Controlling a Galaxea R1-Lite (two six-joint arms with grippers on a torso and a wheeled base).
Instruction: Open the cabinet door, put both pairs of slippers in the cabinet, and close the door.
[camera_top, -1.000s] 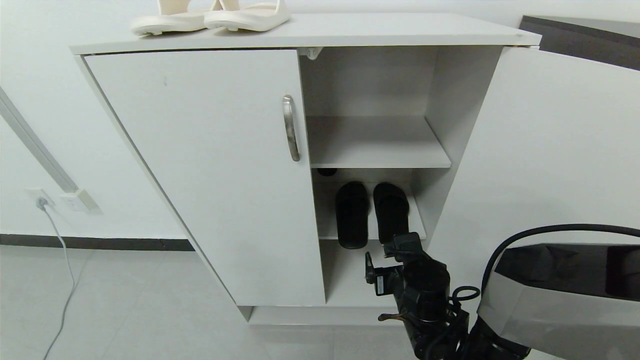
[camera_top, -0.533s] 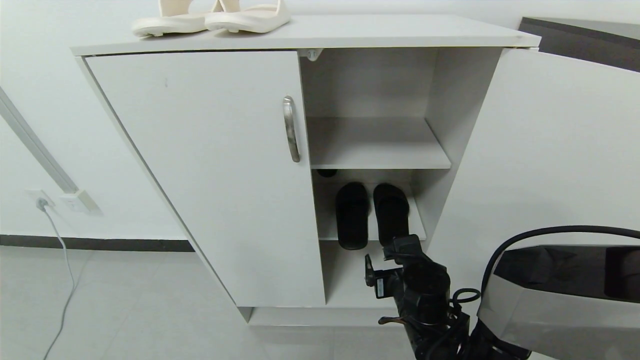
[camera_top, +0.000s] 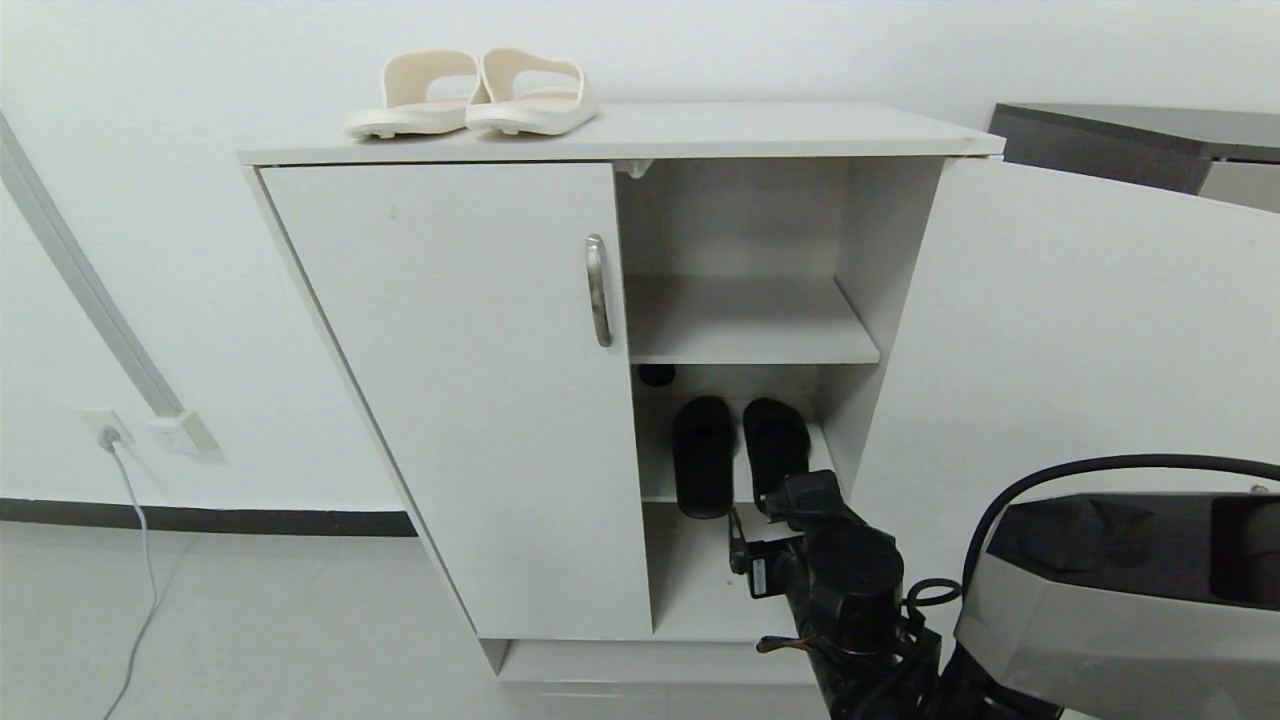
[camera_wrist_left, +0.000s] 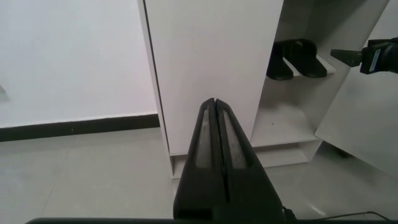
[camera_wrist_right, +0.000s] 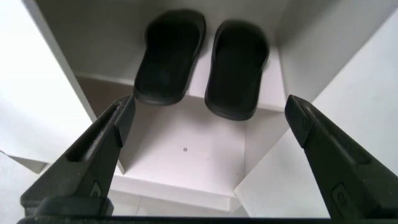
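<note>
Head view: white cabinet (camera_top: 620, 128); left door (camera_top: 460, 400) shut, right door (camera_top: 1080, 330) swung wide open.
Print: small white sticker (camera_top: 760, 577) on my right arm, too small to read.
Black slippers (camera_top: 740, 450): pair side by side on the lower shelf (camera_top: 655, 482) behind the open door, near ends overhanging its front edge.
Cream slippers (camera_top: 470, 95): pair touching each other on the cabinet top, above the shut door.
My right fingers (camera_wrist_right: 99, 149): spread wide, holding nothing; in front of and below the black slippers, apart from them.
My left fingers (camera_wrist_left: 214, 124): pressed flat together, holding nothing; low, facing the shut door and the floor (camera_wrist_left: 81, 174).
Wall: socket (camera_top: 105, 432) with grey cord, left of the cabinet.
</note>
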